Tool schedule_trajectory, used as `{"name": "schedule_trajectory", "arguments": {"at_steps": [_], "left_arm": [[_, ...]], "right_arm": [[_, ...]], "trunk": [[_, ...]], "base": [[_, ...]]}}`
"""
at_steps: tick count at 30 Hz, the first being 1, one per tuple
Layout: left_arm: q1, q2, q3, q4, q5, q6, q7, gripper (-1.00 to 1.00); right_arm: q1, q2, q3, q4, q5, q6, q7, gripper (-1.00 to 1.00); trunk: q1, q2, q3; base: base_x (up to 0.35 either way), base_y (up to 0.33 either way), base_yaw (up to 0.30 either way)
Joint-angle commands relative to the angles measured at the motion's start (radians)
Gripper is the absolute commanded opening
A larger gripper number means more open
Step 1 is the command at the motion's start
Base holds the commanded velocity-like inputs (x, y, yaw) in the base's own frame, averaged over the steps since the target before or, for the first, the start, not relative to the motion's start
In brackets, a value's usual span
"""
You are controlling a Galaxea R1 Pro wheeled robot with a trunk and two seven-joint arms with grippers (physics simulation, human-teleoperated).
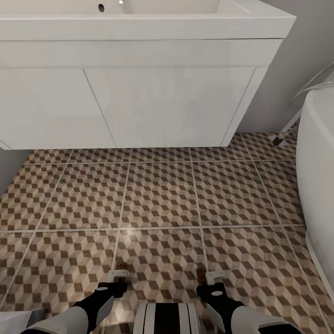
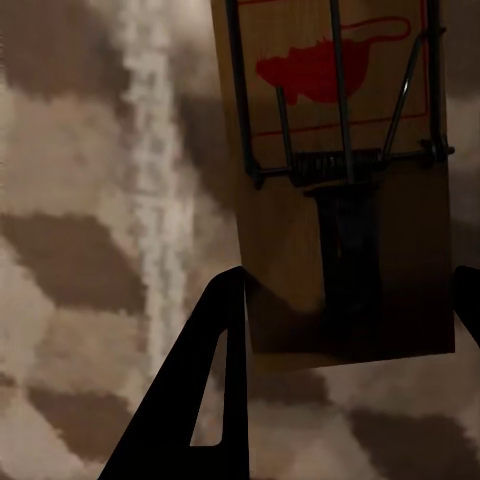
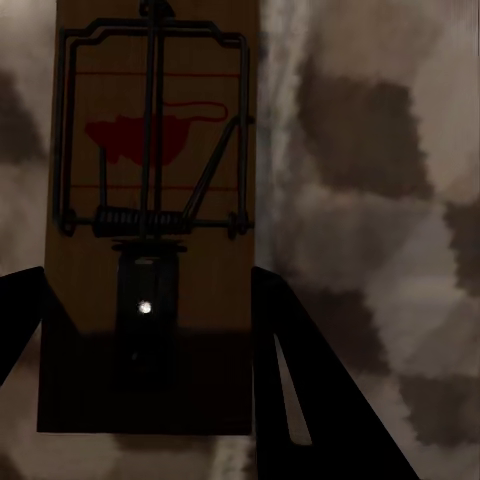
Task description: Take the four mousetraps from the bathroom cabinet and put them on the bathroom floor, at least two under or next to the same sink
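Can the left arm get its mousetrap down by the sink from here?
Probably yes. The left claw holds a mousetrap over bare bathroom floor, and nothing lies between it and the sink vanity.

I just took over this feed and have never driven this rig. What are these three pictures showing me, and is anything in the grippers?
You are seeing a two-armed wheeled robot in a simulated bathroom. The head view looks down over both arms: the left gripper and right gripper sit low over the tiled floor, facing the white vanity under the sink; a bathtub stands at the right. The other two pictures come from cameras beside each gripper. Each shows a mousetrap held between dark fingers: one in the left, one in the right, with floor behind.
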Motion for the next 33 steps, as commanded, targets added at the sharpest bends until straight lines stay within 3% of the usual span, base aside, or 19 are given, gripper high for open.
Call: {"name": "schedule_trajectory", "arguments": {"at_steps": [1, 33], "left_arm": [[0.0, 0.0, -0.009, -0.001, 0.008, 0.003, 0.007, -1.0], [0.0, 0.001, -0.009, 0.0, 0.007, 0.002, 0.007, -1.0]], "right_arm": [[-0.001, 0.001, 0.006, 0.001, 0.004, -0.006, -0.005, -1.0], [-0.001, -0.001, 0.006, 0.001, 0.006, -0.023, 0.0, -1.0]], "trunk": [[0.0, 0.0, -0.001], [0.0, 0.0, -0.001]], "base": [[0.0, 0.0, 0.0], [0.0, 0.0, 0.0]]}}
